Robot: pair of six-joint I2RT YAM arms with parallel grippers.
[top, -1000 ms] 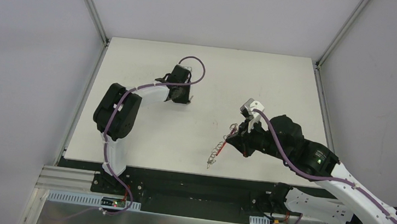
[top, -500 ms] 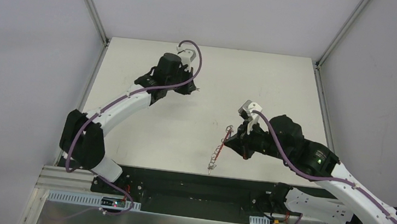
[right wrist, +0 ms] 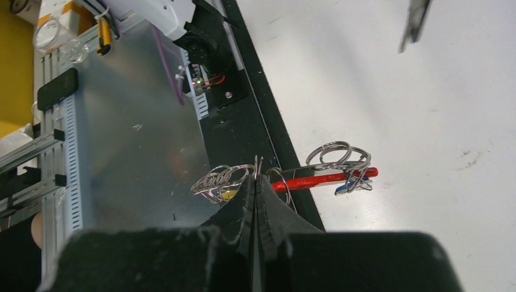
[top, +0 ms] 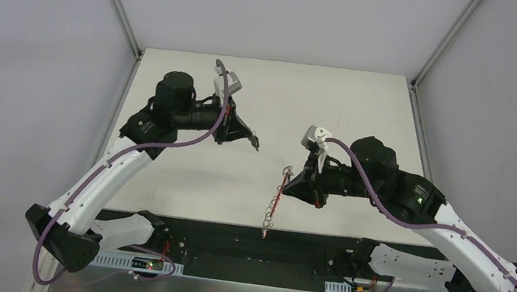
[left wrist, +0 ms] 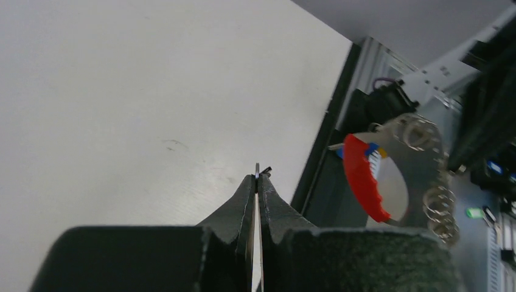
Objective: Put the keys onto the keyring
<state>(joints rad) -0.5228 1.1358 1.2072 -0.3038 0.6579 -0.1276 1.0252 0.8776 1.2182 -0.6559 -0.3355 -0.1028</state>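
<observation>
Left fingers (left wrist: 238, 204) are pressed flat together, pinching what looks like a small thin metal key (left wrist: 257, 170). A good length of it pokes past the pads and the head is hidden, so which key it is cannot be told. Right gripper (right wrist: 255, 177) is clamped too, nipping one wire loop of the silver wire keyring with the curved red strap (right wrist: 316, 179). Keyring hangs loose in the air off that pinch, over the near part of the white table (top: 331, 103), its low end about at the black front edge. Left gripper (top: 253, 143) sits well apart, up and to the left of it in the top view. Blue-headed key (right wrist: 348, 189) looks to be on the end ring by the strap already; small yellowish tag (right wrist: 226, 194) sits in the other cluster.

Risks, as judged:
- Thin flat key may twist or slip in the pinch.
- Keyring dangles free, so a nudge swings it away instead of threading, and nothing pries the split ring apart.
- Right grip is on one thin wire and could slide off.
- Anything dropped near the front edge may fall into the gap by the arm bases.
</observation>
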